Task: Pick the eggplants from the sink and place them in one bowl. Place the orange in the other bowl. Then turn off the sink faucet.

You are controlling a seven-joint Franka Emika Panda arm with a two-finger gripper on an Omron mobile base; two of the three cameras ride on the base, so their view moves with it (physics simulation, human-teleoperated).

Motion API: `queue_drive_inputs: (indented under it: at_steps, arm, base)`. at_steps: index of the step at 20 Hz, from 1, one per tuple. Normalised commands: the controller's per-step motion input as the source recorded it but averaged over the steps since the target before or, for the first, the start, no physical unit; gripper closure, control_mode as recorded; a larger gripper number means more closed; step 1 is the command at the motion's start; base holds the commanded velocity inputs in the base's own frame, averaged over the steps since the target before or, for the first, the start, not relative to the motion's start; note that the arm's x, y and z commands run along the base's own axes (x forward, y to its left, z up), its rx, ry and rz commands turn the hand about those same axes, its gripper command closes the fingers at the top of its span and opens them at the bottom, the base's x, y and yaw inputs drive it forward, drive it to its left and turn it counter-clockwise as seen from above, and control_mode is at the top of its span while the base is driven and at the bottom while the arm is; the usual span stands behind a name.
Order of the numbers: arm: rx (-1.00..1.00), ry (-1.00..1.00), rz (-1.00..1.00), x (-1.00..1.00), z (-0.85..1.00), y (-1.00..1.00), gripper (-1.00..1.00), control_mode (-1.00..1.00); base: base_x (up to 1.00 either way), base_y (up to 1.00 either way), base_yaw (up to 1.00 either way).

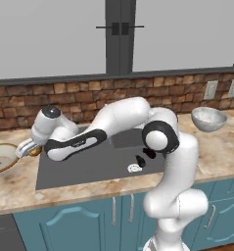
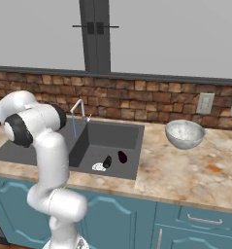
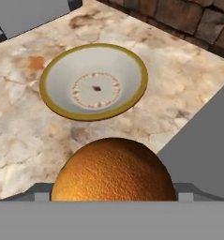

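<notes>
My gripper [image 1: 27, 148] is shut on the orange [image 3: 113, 176], just left of the sink [image 1: 79, 171] above the counter. The orange [image 1: 36, 151] peeks out beside the hand. The wide tan-rimmed bowl [image 3: 93, 82] lies a short way ahead of the fruit, and its whitish inside holds nothing. This other bowl [image 1: 1, 158] sits at the far left of the counter. Two dark eggplants [image 2: 107, 161] [image 2: 122, 156] lie on the basin floor near the drain [image 2: 99, 167]. The speckled deep bowl [image 2: 185, 134] stands right of the sink. Water runs from the faucet [image 2: 77, 108].
A brick backsplash [image 1: 89, 98] runs behind the counter, with wall outlets [image 2: 204, 103] at the right. The arm's elbow [image 1: 160, 137] hangs over the sink's right part. Marble counter [image 2: 185, 170] spreads right of the basin.
</notes>
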Motion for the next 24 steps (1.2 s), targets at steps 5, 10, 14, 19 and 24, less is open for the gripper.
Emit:
queue_drive_inputs:
  at_steps: [5, 10, 14, 19, 24]
  arm:
    - [-0.05, 0.04, 0.00, 0.14, -0.07, 0.66, 1.00, -1.00]
    - [-0.08, 0.11, 0.00, 0.14, 0.14, 0.55, 1.00, -1.00]
    - [-0.07, 0.11, -0.02, 0.39, -0.01, 0.39, 1.00, -1.00]
    - [-0.03, 0.12, -0.01, 0.55, -0.09, 0.12, 1.00, -1.00]
    - [-0.03, 0.10, 0.00, 0.40, -0.35, 0.27, 1.00, -1.00]
  base:
    - [0.00, 0.00, 0.00]
    - [0.00, 0.00, 0.00]
    - [0.00, 0.00, 0.00]
    - [0.00, 0.00, 0.00]
    - [0.00, 0.00, 0.00]
